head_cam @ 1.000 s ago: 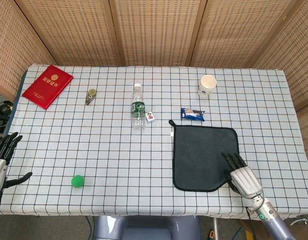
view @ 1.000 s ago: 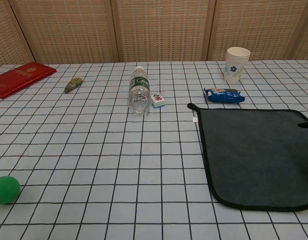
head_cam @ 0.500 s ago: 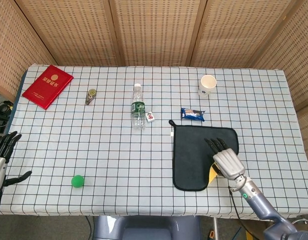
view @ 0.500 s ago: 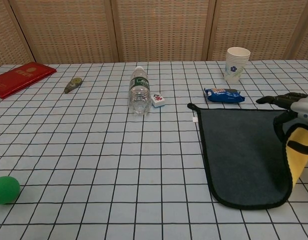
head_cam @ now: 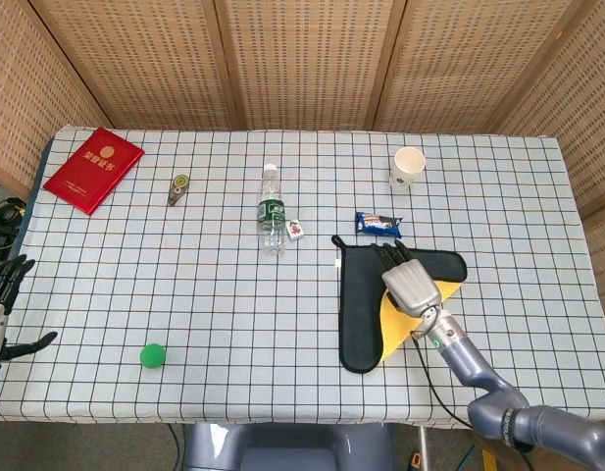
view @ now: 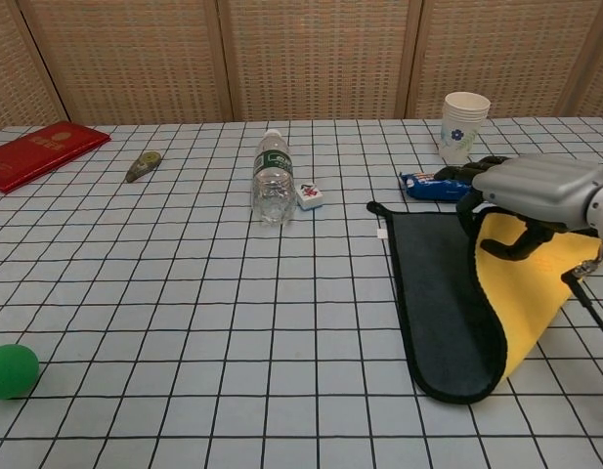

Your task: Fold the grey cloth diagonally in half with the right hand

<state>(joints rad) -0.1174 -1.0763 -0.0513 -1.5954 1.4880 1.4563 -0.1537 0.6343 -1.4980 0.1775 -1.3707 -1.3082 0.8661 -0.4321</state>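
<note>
The grey cloth (head_cam: pixel 358 304) (view: pixel 440 293) lies at the table's right front, black-edged, with a yellow underside (head_cam: pixel 392 327) (view: pixel 529 291) now turned up. My right hand (head_cam: pixel 408 283) (view: pixel 536 188) holds the cloth's lifted corner above the cloth's middle, fingers curled around the edge, and the flap hangs from it down to the table. Its far right corner (head_cam: pixel 453 265) still lies flat. My left hand (head_cam: pixel 2 294) hovers open at the table's left edge, seen only in the head view.
A blue snack packet (head_cam: pixel 378 225) (view: pixel 439 186) lies just beyond the cloth, a paper cup (head_cam: pixel 408 167) (view: pixel 464 125) further back. A water bottle (head_cam: pixel 271 209) (view: pixel 273 177), small tile (head_cam: pixel 296 230), red booklet (head_cam: pixel 93 169), green ball (head_cam: pixel 152 355) (view: pixel 9 370) and a small tool (head_cam: pixel 179 186) lie to the left.
My right hand has carried the cloth's near right corner up and toward the far left, rolling the cloth over and exposing more yellow underside. The left hand has barely shifted.
</note>
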